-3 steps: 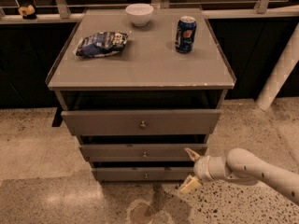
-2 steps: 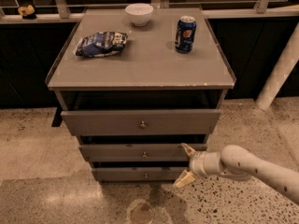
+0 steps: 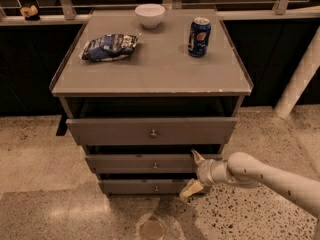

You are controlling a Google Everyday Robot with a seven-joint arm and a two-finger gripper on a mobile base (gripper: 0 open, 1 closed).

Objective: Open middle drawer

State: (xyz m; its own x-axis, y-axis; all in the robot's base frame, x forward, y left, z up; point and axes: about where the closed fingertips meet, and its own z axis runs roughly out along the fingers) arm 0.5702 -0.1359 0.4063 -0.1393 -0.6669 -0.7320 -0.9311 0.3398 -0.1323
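the arm [image 3: 272,176] comes in from the right edge, where it is cut off, so only its pale, rounded, tube-like forearm shows. its end effector [image 3: 194,173] sits low at the right front of the desk [image 3: 160,66], with the two cream, wedge-shaped fingers spread wide and nothing between them. the upper fingertip overlaps the right end of the middle drawer [image 3: 130,164]; the lower one overlaps the right end of the bottom drawer [image 3: 135,187]. whether either tip touches the fronts is hard to make out.

the middle drawer is the flat grey front between the pulled-out top drawer [image 3: 115,130] and the bottom one, with a small round metal knob [image 3: 155,165] at its centre. dark shadow fills the gaps above and below it, hiding the inside, and how far it stands out cannot be told.

on the smooth matte grey desk top lie a crinkled blue and white bag [image 3: 109,46], a round white bowl [image 3: 150,15] and an upright blue can [image 3: 199,36], all well apart. the floor [image 3: 40,164] is speckled, polished stone with a round metal disc [image 3: 151,229] set in it.
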